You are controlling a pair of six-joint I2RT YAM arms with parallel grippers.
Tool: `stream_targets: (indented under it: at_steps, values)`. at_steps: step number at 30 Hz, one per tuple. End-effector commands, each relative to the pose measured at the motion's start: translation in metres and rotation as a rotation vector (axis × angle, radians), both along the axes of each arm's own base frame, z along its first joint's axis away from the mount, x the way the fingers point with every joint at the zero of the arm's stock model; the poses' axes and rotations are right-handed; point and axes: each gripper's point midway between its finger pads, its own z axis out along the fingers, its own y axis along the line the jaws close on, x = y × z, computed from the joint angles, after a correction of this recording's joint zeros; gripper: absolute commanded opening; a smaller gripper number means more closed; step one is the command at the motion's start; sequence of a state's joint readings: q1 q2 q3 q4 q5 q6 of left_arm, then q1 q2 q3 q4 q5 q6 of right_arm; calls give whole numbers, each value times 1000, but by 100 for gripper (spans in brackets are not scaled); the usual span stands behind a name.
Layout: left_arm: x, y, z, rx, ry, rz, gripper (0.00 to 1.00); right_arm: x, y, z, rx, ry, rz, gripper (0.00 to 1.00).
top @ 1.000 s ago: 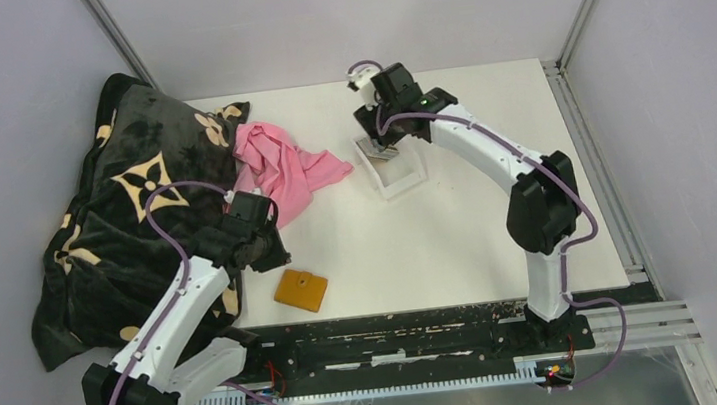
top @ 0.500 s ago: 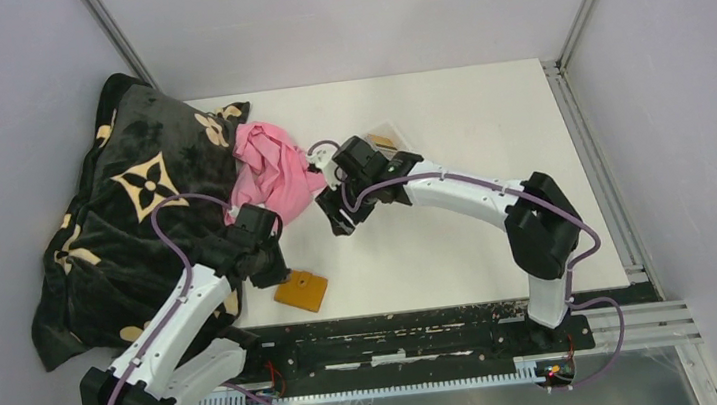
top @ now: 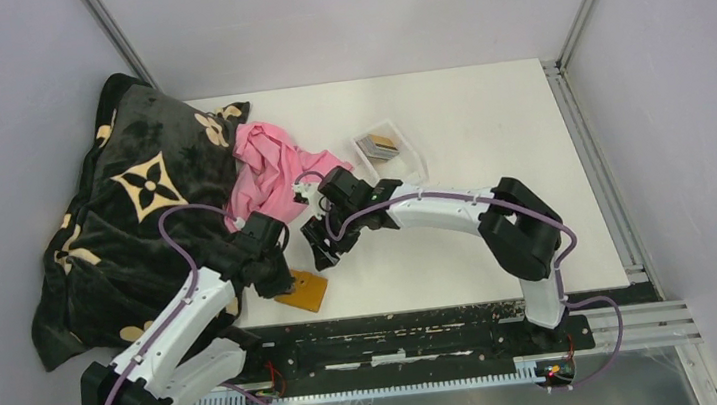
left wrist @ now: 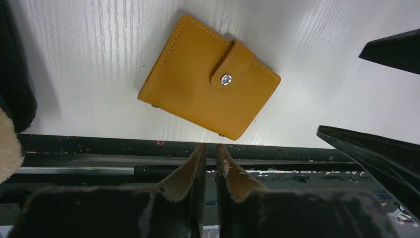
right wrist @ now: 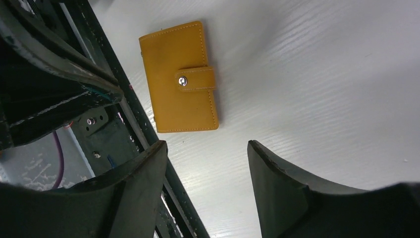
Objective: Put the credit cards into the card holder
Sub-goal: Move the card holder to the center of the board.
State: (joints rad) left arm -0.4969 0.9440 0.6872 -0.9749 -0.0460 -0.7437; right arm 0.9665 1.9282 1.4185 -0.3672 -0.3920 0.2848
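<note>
The card holder (top: 310,291) is a closed orange wallet with a snap strap, lying flat near the table's front edge; it also shows in the left wrist view (left wrist: 208,103) and the right wrist view (right wrist: 179,103). My left gripper (top: 280,284) (left wrist: 210,147) hovers at its near-left edge, fingers almost together with nothing between them. My right gripper (top: 318,251) (right wrist: 206,145) hangs open just behind the card holder, empty. The credit cards (top: 378,144) lie stacked in a clear tray at the back.
A black blanket with beige flowers (top: 125,217) fills the left side, and a pink cloth (top: 271,171) lies against it. The clear plastic tray (top: 413,165) sits mid-back. A black rail (top: 397,324) runs along the table's front edge.
My right arm has swung from the clear tray down and left to the card holder, its jaws opening wider. My left gripper has crept towards the card holder's left edge.
</note>
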Motion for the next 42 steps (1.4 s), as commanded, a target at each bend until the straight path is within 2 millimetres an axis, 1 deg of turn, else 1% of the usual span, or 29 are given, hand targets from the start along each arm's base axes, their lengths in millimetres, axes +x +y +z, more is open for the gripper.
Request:
stream_targets:
  at_steps: [1, 4, 13, 22, 27, 30, 36, 42]
  values:
    - [1, -10, 1, -48, -1, 55, 19, -6, 16, -5, 67, 66, 16, 67]
    - [0, -12, -3, -43, 12, 58, 19, -10, 19, -11, 69, 95, 28, 67]
    - [-12, -26, -23, -57, 42, 70, 18, -20, 20, -26, 58, 167, 66, 66]
    - [-33, -37, -48, -36, 79, 72, 16, -28, 18, -44, 37, 221, 87, 65]
    - [-40, -38, -59, -2, 95, 57, 16, -30, 22, -54, 40, 254, 81, 64]
    - [-39, -38, -61, 11, 88, 58, 16, -30, 26, -58, 44, 271, 80, 64]
    - [-31, -34, -61, 43, 54, 78, 17, -26, 32, -63, 39, 275, 82, 62]
    - [-25, -30, -66, 74, 28, 89, 18, -26, 28, -77, -1, 283, 74, 59]
